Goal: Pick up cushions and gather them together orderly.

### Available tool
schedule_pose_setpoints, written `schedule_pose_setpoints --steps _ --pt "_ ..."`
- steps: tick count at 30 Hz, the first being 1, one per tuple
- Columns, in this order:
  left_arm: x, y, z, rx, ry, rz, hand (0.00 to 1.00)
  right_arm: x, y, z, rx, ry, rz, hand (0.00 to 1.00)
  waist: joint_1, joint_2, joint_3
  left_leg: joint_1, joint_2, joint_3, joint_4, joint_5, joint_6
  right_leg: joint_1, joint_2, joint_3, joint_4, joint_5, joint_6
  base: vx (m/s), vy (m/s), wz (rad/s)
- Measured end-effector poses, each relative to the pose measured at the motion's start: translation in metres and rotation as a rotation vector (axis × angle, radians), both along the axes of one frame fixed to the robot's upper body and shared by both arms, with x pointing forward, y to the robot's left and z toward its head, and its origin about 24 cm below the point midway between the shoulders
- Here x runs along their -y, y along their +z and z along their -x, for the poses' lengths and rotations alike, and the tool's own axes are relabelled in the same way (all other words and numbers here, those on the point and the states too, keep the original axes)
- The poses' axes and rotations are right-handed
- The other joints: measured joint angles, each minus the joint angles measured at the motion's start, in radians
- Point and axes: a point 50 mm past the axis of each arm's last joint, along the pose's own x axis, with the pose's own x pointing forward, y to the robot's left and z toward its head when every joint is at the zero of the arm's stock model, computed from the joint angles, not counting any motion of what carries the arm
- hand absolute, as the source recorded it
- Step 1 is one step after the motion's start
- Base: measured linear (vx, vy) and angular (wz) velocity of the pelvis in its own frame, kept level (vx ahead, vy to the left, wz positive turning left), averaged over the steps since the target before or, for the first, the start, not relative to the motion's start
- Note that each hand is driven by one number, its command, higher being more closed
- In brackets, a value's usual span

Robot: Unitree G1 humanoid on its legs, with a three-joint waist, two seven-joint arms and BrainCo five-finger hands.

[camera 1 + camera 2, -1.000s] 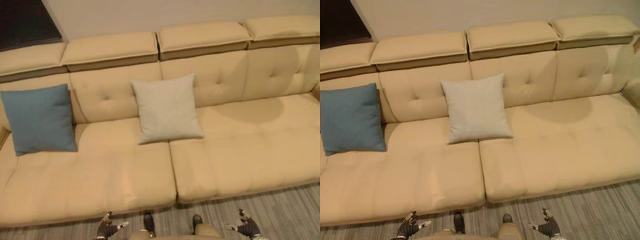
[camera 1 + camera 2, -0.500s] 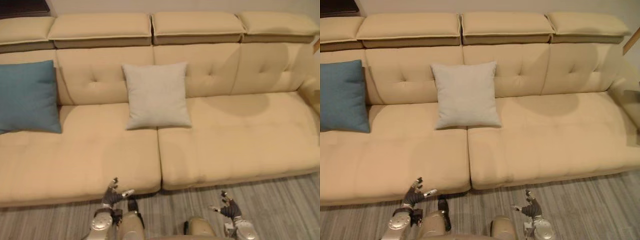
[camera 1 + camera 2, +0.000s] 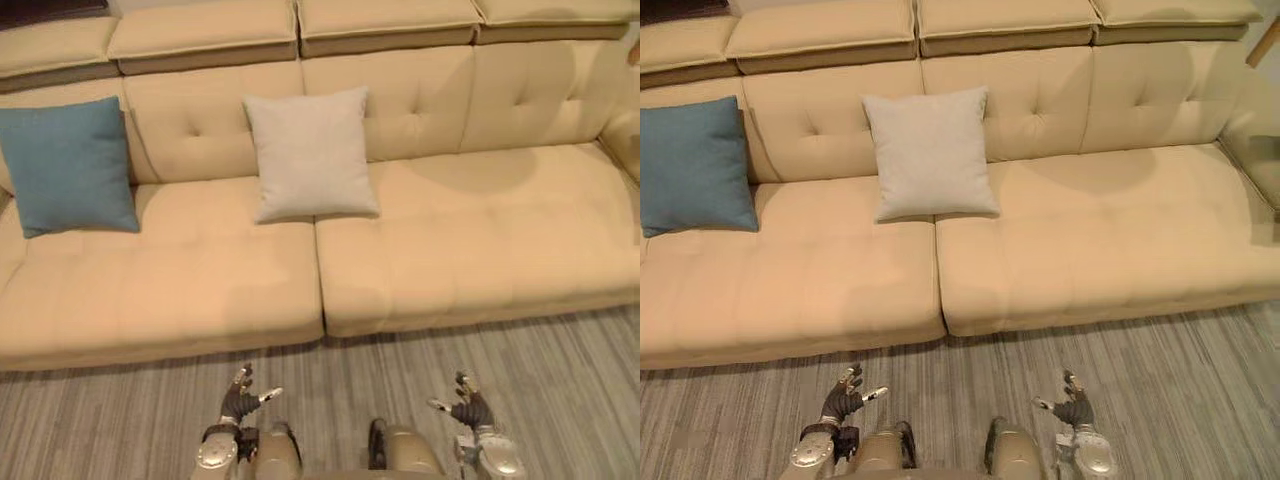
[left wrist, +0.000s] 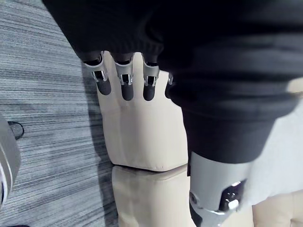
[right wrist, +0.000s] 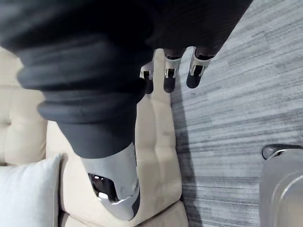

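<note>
Presently: one long beige upholstered sofa point(image 3: 470, 240) on grey striped carpet point(image 3: 560, 380). One square teal-blue fabric cushion point(image 3: 68, 165), propped against the backrest at the sofa's left end. One square pale grey fabric cushion point(image 3: 310, 153), leaning on the backrest by the middle seat seam, well apart from the blue. Left hand point(image 3: 238, 403) and right hand point(image 3: 470, 410): low over the carpet before the sofa, fingers loosely spread, both empty.

the left hand point(image 3: 241, 398) and right hand point(image 3: 468, 408), lower centre of frame: silver fingers, dark tips, dark ribbed wrist covers.
</note>
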Motion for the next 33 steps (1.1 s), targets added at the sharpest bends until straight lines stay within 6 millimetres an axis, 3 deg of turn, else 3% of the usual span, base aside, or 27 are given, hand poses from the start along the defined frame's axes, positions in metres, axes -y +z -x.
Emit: schedule_pose_setpoints --steps 4,6,8,10,11,12,13,14,15,16,17,18,19,20,21,23,24,25,28,30,31,33 --pt "0.001 -0.002 0.002 -0.01 -0.006 0.001 0.0 0.003 -0.001 0.001 -0.004 -0.025 -0.001 0.0 -0.025 0.001 -0.019 0.012 -0.023 0.044 -0.024 -0.001 0.003 -0.002 0.011 0.078 -0.091 0.079 0.027 -0.03 0.128 -0.61" --pt "0.003 -0.001 0.0 -0.007 -0.015 0.002 0.0 0.004 0.0 0.001 0.004 -0.038 -0.01 0.0 -0.031 0.002 -0.018 0.031 -0.021 0.093 -0.003 -0.005 0.026 -0.006 0.027 0.138 -0.104 0.104 0.028 0.04 0.128 -1.03" --pt "0.004 0.001 -0.002 0.005 -0.018 0.002 0.0 0.002 0.007 -0.009 0.053 -0.029 -0.009 0.0 -0.041 0.002 -0.017 0.042 -0.007 0.144 0.063 -0.033 0.049 -0.036 0.069 0.26 -0.107 0.138 0.037 0.04 0.099 -1.65" --pt "0.005 0.007 -0.011 0.045 -0.034 -0.006 0.0 0.003 0.017 -0.021 0.112 -0.028 -0.004 0.0 -0.065 0.013 -0.009 0.05 0.02 0.23 0.095 -0.073 0.053 -0.075 0.104 0.304 -0.122 0.187 0.04 -0.02 0.065 -1.91" --pt "0.004 0.013 -0.02 0.082 -0.039 -0.017 0.0 0.001 0.02 -0.027 0.133 -0.019 -0.006 0.0 -0.066 0.012 -0.006 0.067 0.046 0.308 0.096 -0.1 0.054 -0.102 0.108 0.214 -0.148 0.202 -0.029 -0.05 0.041 -1.95" --pt "0.004 0.015 -0.023 0.094 -0.042 -0.02 0.0 0.001 0.022 -0.031 0.144 -0.013 -0.004 0.0 -0.069 0.021 0.003 0.077 0.058 0.348 0.095 -0.111 0.06 -0.104 0.094 0.158 -0.148 0.192 -0.059 -0.06 0.031 -1.94" --pt "0.003 0.021 -0.032 0.123 -0.052 -0.024 0.0 0.0 0.026 -0.041 0.168 0.001 -0.002 0.0 -0.074 0.025 0.026 0.118 0.068 0.432 0.082 -0.112 0.06 -0.131 0.022 -0.065 -0.09 0.159 -0.104 -0.02 0.026 -1.15" --pt "0.003 0.021 -0.032 0.123 -0.052 -0.024 0.0 0.0 0.026 -0.041 0.168 0.001 -0.002 0.0 -0.074 0.025 0.026 0.118 0.068 0.432 0.082 -0.112 0.06 -0.131 0.022 -0.065 -0.09 0.159 -0.104 0.01 0.009 -2.18" --pt "0.003 0.028 -0.039 0.16 -0.053 -0.021 0.0 -0.004 0.03 -0.048 0.188 0.028 -0.001 0.0 -0.081 0.021 0.023 0.188 0.072 0.59 0.067 -0.115 0.052 -0.125 -0.087 -0.453 -0.013 0.076 -0.197 0.1 -0.074 -2.31" --pt "0.006 0.032 -0.043 0.184 -0.069 -0.014 0.0 -0.003 0.033 -0.054 0.2 0.047 0.01 0.0 -0.081 0.037 0.026 0.235 0.073 0.675 0.056 -0.118 0.038 -0.1 -0.141 -0.616 0.01 0.062 -0.207 0.1 -0.082 -2.77" --pt "0.007 0.035 -0.047 0.2 -0.077 -0.012 0.0 -0.003 0.034 -0.055 0.204 0.048 0.008 0.0 -0.081 0.036 0.025 0.252 0.069 0.699 0.05 -0.115 0.032 -0.087 -0.148 -0.65 0.009 0.069 -0.198 0.16 -0.14 -2.29" --pt "0.006 0.037 -0.049 0.209 -0.084 -0.012 0.0 -0.006 0.035 -0.059 0.216 0.055 0.001 0.0 -0.078 0.037 0.024 0.283 0.067 0.73 0.049 -0.11 0.023 -0.08 -0.14 -0.657 0.004 0.106 -0.154 0.2 -0.196 -2.34" --pt "0.008 0.037 -0.05 0.207 -0.094 -0.005 0.0 -0.006 0.038 -0.063 0.228 0.059 0.002 0.0 -0.081 0.051 0.022 0.303 0.082 0.737 0.082 -0.106 0.009 -0.1 -0.097 -0.581 0.011 0.099 -0.149 0.25 -0.229 -2.17" --pt "0.01 0.037 -0.051 0.21 -0.099 0.0 0.0 -0.006 0.038 -0.063 0.227 0.059 0.004 0.0 -0.085 0.059 0.017 0.306 0.098 0.733 0.112 -0.098 -0.005 -0.104 -0.079 -0.559 0.015 0.09 -0.148 0.38 -0.252 -2.11" --pt "0.018 0.041 -0.059 0.232 -0.133 0.013 0.0 -0.002 0.037 -0.059 0.221 0.058 0.014 0.0 -0.093 0.072 0.01 0.296 0.176 0.679 0.297 -0.05 -0.012 -0.101 -0.023 -0.484 0.026 0.059 -0.151 0.34 -0.158 -1.56" --pt "0.023 0.041 -0.06 0.236 -0.139 0.027 0.0 -0.004 0.036 -0.058 0.214 0.065 0.013 0.0 -0.088 0.075 0.012 0.262 0.23 0.577 0.463 0.039 0.102 -0.073 0.02 -0.419 0.018 0.038 -0.168 0.32 -0.106 -1.49" --pt "0.03 0.039 -0.059 0.23 -0.151 0.041 0.0 -0.008 0.036 -0.059 0.214 0.08 0.015 0.0 -0.081 0.075 0.014 0.19 0.226 0.413 0.591 0.009 0.084 -0.045 0.045 -0.354 0.008 0.025 -0.175 0.34 -0.037 -1.72" --pt "0.037 0.037 -0.057 0.224 -0.155 0.061 0.0 -0.011 0.037 -0.063 0.218 0.098 0.023 0.0 -0.07 0.071 0.017 0.096 0.165 0.243 0.671 -0.032 0.04 -0.01 0.059 -0.282 -0.002 0.013 -0.17 0.33 -0.002 -1.68" --pt "0.042 0.032 -0.047 0.206 -0.146 0.085 0.0 -0.016 0.036 -0.062 0.21 0.127 0.021 0.0 -0.041 0.059 0.027 -0.048 0.077 0.101 0.646 -0.059 0.043 0.088 0.06 -0.167 -0.048 -0.003 -0.145 0.4 0.09 -1.31" --pt "0.041 0.029 -0.04 0.193 -0.13 0.084 0.0 -0.017 0.036 -0.063 0.209 0.129 0.025 0.0 -0.027 0.069 0.033 -0.148 0.026 0.027 0.531 -0.058 0.043 0.159 0.051 -0.126 -0.088 -0.022 -0.123 0.41 0.154 -0.66" --pt "0.041 0.03 -0.038 0.195 -0.115 0.081 0.0 -0.016 0.035 -0.063 0.203 0.132 0.036 0.0 -0.01 0.07 0.033 -0.195 -0.028 -0.018 0.377 -0.044 0.02 0.188 0.039 -0.109 -0.11 -0.035 -0.103 0.3 0.157 -0.36" --pt "0.04 0.028 -0.033 0.188 -0.103 0.083 0.0 -0.012 0.033 -0.065 0.188 0.135 0.051 0.0 0.018 0.082 0.032 -0.23 -0.075 -0.031 0.119 0.014 -0.027 0.251 0.041 -0.1 -0.159 -0.055 -0.076 0.49 0.243 -0.28"
